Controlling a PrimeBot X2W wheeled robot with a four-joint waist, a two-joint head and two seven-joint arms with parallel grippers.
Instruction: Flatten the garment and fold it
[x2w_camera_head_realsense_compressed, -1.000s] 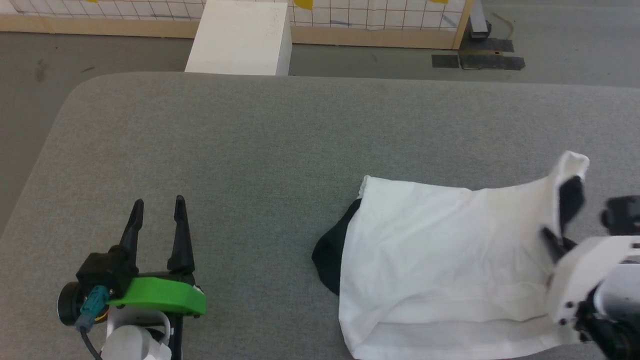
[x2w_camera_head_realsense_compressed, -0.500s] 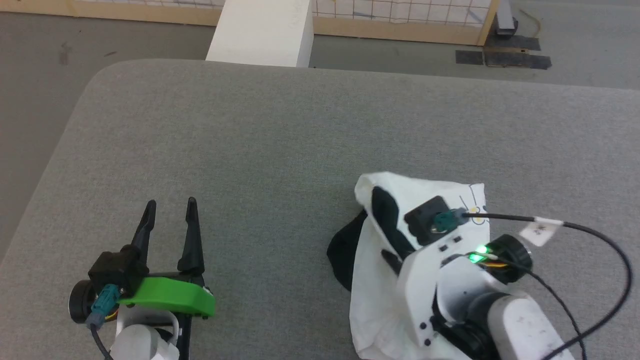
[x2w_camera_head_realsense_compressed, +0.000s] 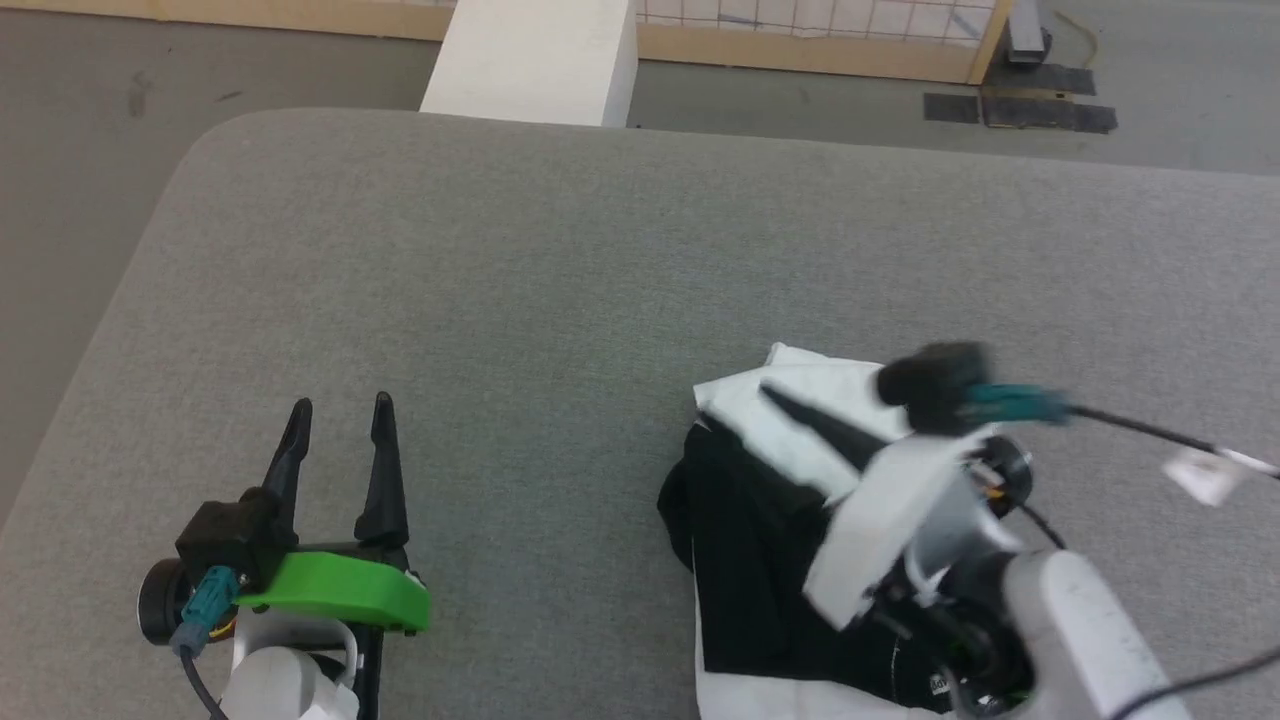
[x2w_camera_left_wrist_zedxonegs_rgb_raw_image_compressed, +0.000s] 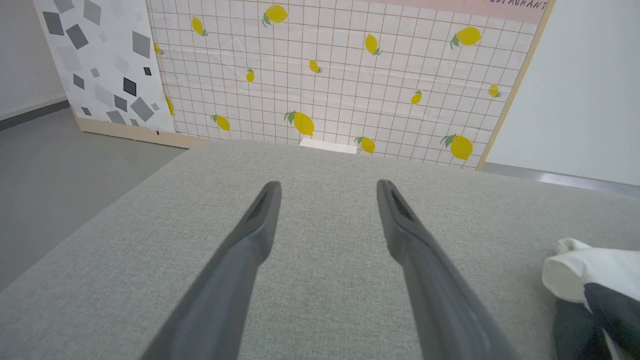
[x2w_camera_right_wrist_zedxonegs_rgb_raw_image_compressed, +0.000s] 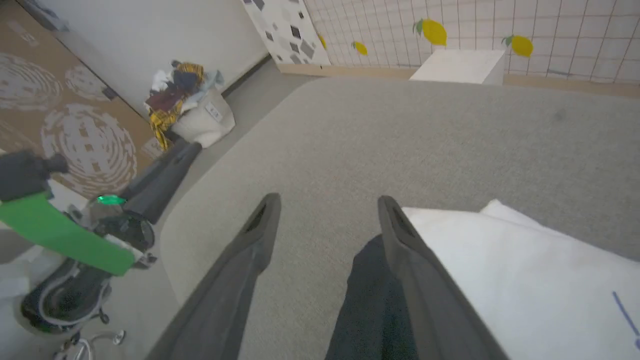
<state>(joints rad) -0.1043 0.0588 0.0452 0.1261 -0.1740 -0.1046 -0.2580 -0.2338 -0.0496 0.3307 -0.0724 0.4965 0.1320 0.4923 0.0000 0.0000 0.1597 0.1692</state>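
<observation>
The garment (x2w_camera_head_realsense_compressed: 745, 540) lies bunched near the grey table's (x2w_camera_head_realsense_compressed: 560, 270) front right, its black section folded over white cloth. My right gripper (x2w_camera_head_realsense_compressed: 775, 400) hovers well above the garment, pointing left. In the right wrist view the right gripper (x2w_camera_right_wrist_zedxonegs_rgb_raw_image_compressed: 327, 200) is open with nothing between its fingers, the white cloth (x2w_camera_right_wrist_zedxonegs_rgb_raw_image_compressed: 505, 270) to their right and black cloth (x2w_camera_right_wrist_zedxonegs_rgb_raw_image_compressed: 370, 305) beneath. My left gripper (x2w_camera_head_realsense_compressed: 335, 410) stands open at the front left, well away from the cloth. In the left wrist view the left gripper (x2w_camera_left_wrist_zedxonegs_rgb_raw_image_compressed: 327, 185) is empty, with the garment (x2w_camera_left_wrist_zedxonegs_rgb_raw_image_compressed: 585, 267) at the lower right.
A white box (x2w_camera_head_realsense_compressed: 530, 60) stands on the floor past the table's far edge, before a lemon-patterned wall panel (x2w_camera_left_wrist_zedxonegs_rgb_raw_image_compressed: 325, 75). A basket of clothes (x2w_camera_right_wrist_zedxonegs_rgb_raw_image_compressed: 192, 110) sits on the floor off the table's left side. Bare grey tabletop stretches between the two grippers.
My right gripper swept left across the garment with the white cloth's edge, laid it over as a fold and opened, letting go. The left arm stayed put; the camera shifted slightly.
</observation>
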